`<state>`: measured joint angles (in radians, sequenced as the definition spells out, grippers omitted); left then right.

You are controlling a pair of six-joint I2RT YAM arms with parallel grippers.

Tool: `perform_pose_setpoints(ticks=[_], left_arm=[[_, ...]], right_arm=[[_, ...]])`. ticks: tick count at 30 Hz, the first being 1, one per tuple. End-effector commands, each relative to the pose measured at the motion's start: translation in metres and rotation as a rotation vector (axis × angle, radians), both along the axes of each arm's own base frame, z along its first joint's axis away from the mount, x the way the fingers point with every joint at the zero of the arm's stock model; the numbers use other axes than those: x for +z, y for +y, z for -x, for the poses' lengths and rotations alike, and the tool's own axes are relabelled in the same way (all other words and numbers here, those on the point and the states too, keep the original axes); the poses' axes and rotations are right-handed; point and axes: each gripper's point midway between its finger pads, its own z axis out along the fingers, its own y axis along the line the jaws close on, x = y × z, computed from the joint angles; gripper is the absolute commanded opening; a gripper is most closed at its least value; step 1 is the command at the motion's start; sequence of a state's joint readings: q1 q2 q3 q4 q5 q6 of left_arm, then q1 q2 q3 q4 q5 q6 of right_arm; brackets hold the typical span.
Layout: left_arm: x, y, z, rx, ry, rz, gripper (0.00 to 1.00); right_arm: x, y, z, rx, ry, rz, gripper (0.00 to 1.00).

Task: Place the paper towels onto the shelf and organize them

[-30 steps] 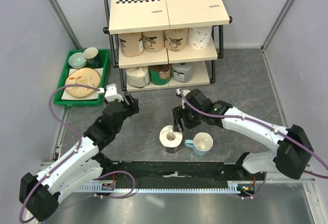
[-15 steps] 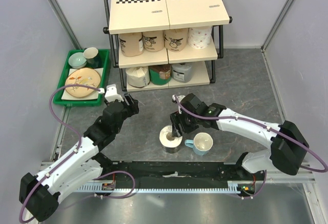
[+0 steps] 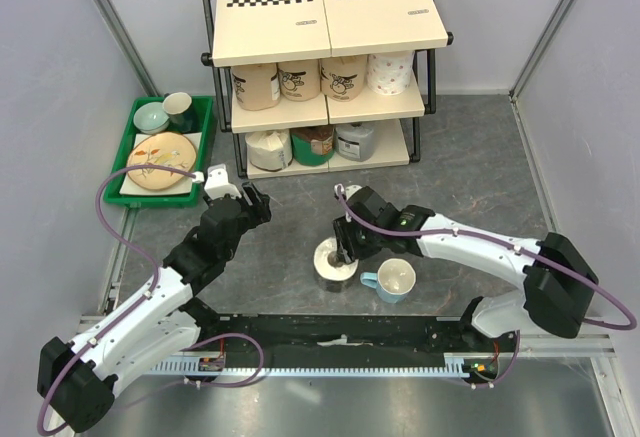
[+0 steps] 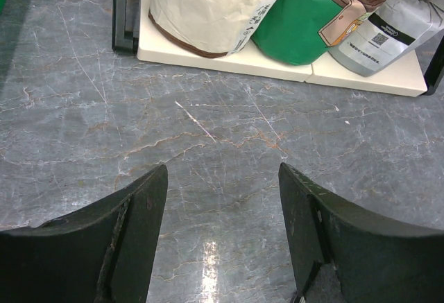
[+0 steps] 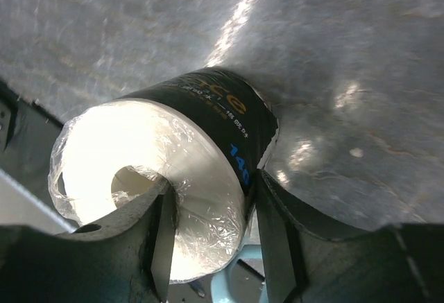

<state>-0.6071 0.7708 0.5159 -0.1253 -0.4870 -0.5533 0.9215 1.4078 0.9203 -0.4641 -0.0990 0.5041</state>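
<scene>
Jaws of R gripper [image 3: 345, 247] [image 5: 211, 182] straddle the wall of the loose roll [image 3: 331, 267] [image 5: 187, 143]: one finger [image 5: 139, 227] sits at the hollow core, the other [image 5: 277, 227] against the dark wrapper outside. Both look to be touching, and they're clamped. The roll stands on end on the table [image 3: 480, 157], core up, white face under clear film, dark band w/ blue and orange print round its side. It's between the two arms, well short of the shelf [image 3: 330, 12] [image 4: 229, 64], and just beside the mug [image 3: 395, 280] on its right.

L gripper [image 3: 255, 202] [image 4: 222, 178] is spread wide w/ nothing between the fingers, hovering over bare table and facing the bottom tier.

Shelf contents:
- Mid tier has four rolls [image 3: 299, 79] in a row, three tan and one white w/ a pattern at the right end.
- Bottom tier has three: cream-wrapped roll [image 3: 268, 147] [image 4: 208, 5], green-wrapped roll [image 3: 313, 144] [image 4: 298, 26] and grey-wrapped roll [image 3: 355, 140] [image 4: 388, 32], touching side by side.
- Top board is bare.

Green tray [image 3: 124, 149] w/ dishes sits left of the shelf.
</scene>
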Motion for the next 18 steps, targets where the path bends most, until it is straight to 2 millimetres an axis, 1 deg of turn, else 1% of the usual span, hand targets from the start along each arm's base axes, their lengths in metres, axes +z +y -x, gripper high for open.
perform_pose_setpoints(ticks=[1,3,5,6,9,10,11,12,13,14,16,17,18], left_arm=[[0.007,0.002,-0.002,0.020,-0.027,0.029,0.72],[0.007,0.002,-0.002,0.021,-0.027,0.026,0.72],[0.007,0.002,-0.002,0.022,-0.027,0.026,0.72],[0.006,0.002,-0.002,0.022,-0.025,0.024,0.72],[0.006,0.001,-0.002,0.019,-0.024,0.028,0.72],[0.005,0.002,-0.002,0.021,-0.024,0.029,0.72],[0.005,0.001,-0.002,0.021,-0.023,0.030,0.72],[0.004,0.001,-0.002,0.022,-0.020,0.029,0.72],[0.003,0.002,-0.002,0.024,-0.018,0.025,0.72],[0.002,0.002,-0.002,0.024,-0.016,0.022,0.72],[0.005,0.002,-0.003,0.025,-0.025,0.026,0.72],[0.005,0.002,-0.003,0.023,-0.025,0.022,0.72],[0.007,0.001,-0.004,0.023,-0.032,0.025,0.72]], right_arm=[[0.030,-0.009,-0.031,-0.183,-0.141,-0.033,0.42],[0.042,-0.021,-0.046,-0.277,-0.202,-0.038,0.39],[0.049,-0.030,-0.058,-0.357,-0.230,-0.049,0.39],[0.053,-0.039,-0.067,-0.407,-0.269,-0.038,0.39],[0.055,-0.068,-0.092,-0.564,-0.303,-0.023,0.38],[0.058,-0.080,-0.105,-0.624,-0.319,-0.032,0.37],[0.059,-0.086,-0.111,-0.658,-0.327,-0.041,0.37],[0.055,-0.094,-0.117,-0.687,-0.334,-0.035,0.36],[0.058,-0.106,-0.129,-0.738,-0.351,-0.044,0.36],[0.057,-0.113,-0.135,-0.761,-0.358,-0.035,0.36],[0.061,-0.129,-0.152,-0.825,-0.384,-0.037,0.36],[0.061,-0.133,-0.158,-0.840,-0.390,-0.036,0.36],[0.066,-0.139,-0.166,-0.866,-0.402,-0.045,0.36]])
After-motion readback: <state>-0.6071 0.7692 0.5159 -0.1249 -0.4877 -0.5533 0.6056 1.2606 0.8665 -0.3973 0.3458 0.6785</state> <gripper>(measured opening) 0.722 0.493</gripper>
